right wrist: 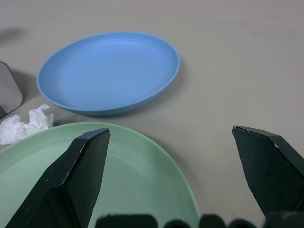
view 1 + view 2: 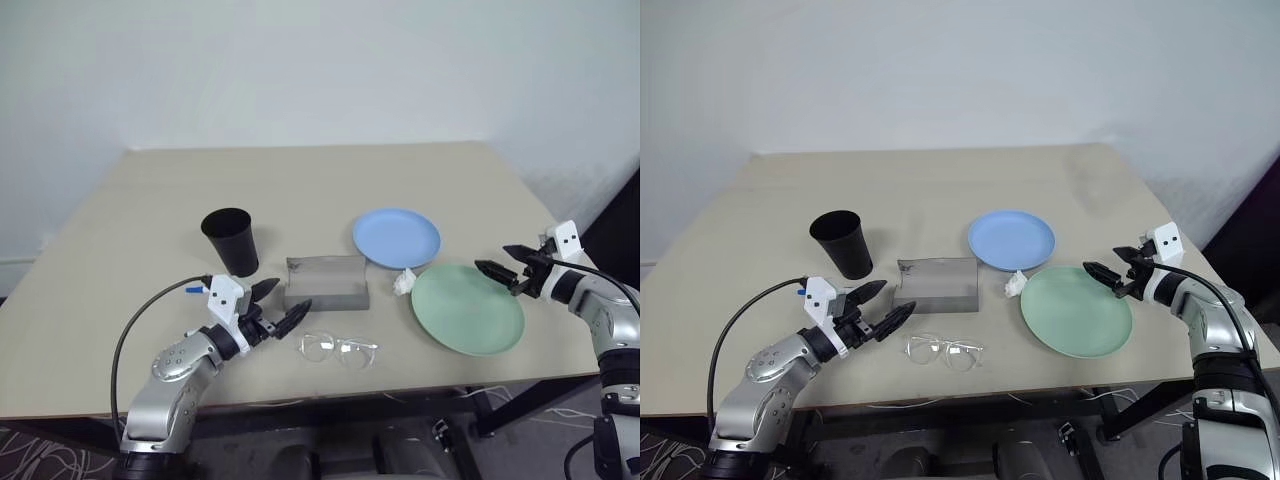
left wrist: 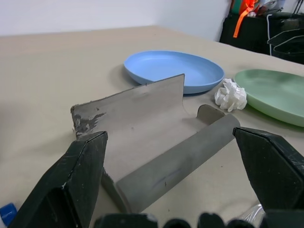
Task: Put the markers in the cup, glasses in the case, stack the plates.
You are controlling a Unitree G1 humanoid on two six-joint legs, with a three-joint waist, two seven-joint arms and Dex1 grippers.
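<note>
On the tabletop (image 2: 150, 220), the open grey case (image 2: 327, 283) lies between the matte black cup (image 2: 231, 240) and the light blue plate (image 2: 396, 238), with the clear-framed glasses (image 2: 338, 349) before it, while the left tool (image 2: 272, 306) and right tool (image 2: 497, 262) gape wide, empty.

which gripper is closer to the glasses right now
Left. The left gripper, open, hovers just beside the glasses; the right gripper, open, sits across the green plate.

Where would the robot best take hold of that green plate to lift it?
Probably by the rim nearest the right hand. The green plate lies flat, so only its raised edge offers a hold, and that open hand already hangs at its right edge, away from the blue plate.
</note>
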